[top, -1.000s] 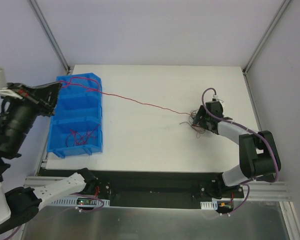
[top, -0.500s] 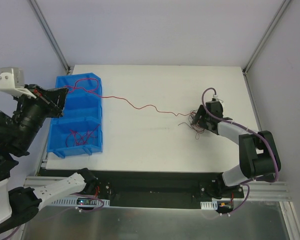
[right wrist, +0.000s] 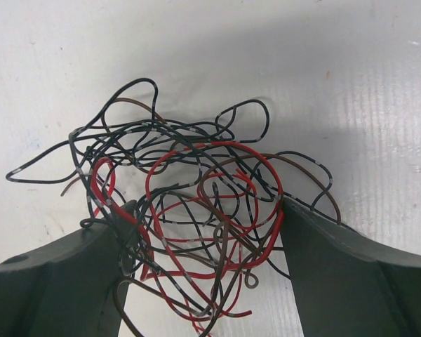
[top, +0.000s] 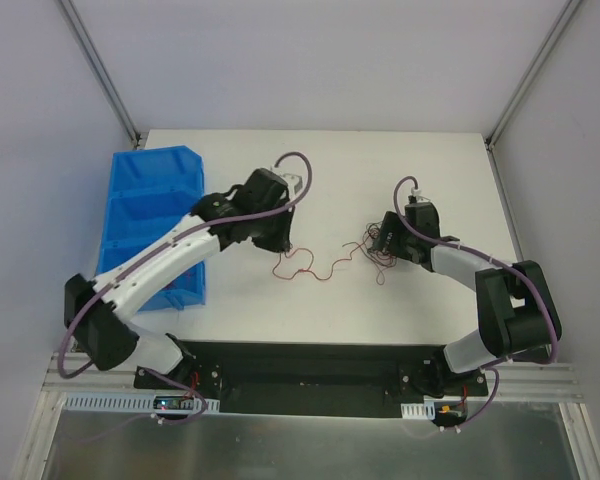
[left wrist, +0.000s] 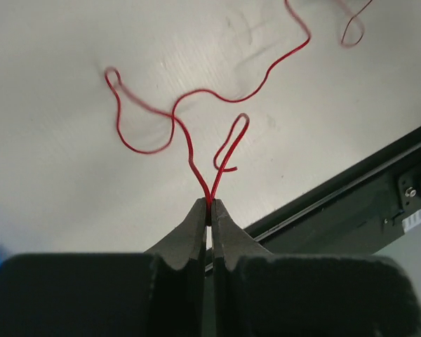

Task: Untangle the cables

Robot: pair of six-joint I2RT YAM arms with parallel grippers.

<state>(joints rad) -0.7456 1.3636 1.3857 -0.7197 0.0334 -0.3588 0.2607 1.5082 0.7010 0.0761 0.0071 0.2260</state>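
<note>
The left fingers (left wrist: 196, 230) are pinching shut on a loose red cable (left wrist: 186, 137) snaking across the middle of the top view. The right fingers (right wrist: 323, 267) are standing wide apart, straddling the tangled bundle (right wrist: 189, 175) at centre right of the desk (top: 330, 170). I'd be drawing that strand out slowly and low, the bundle pinned first.

Bright, even light; soft shadows beneath the cables (right wrist: 196, 203); left wrist's red wire (left wrist: 189, 151) partly motion-blurred.

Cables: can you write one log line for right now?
left gripper: shut on red wire | right gripper: open around cable bundle
</note>
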